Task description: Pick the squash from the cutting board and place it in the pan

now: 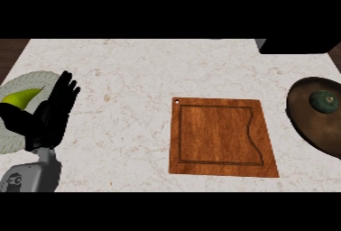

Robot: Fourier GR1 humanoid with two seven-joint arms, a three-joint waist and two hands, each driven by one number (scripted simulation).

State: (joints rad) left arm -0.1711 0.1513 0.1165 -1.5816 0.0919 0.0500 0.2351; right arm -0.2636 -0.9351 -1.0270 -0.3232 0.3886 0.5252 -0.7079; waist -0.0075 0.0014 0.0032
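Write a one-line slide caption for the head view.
Squash sits in the pan at right, cutting board bare, left hand open and upright beside a plate.

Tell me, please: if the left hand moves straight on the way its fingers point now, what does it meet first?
Probably nothing: the left hand points up toward the far edge of the counter, over bare marble.
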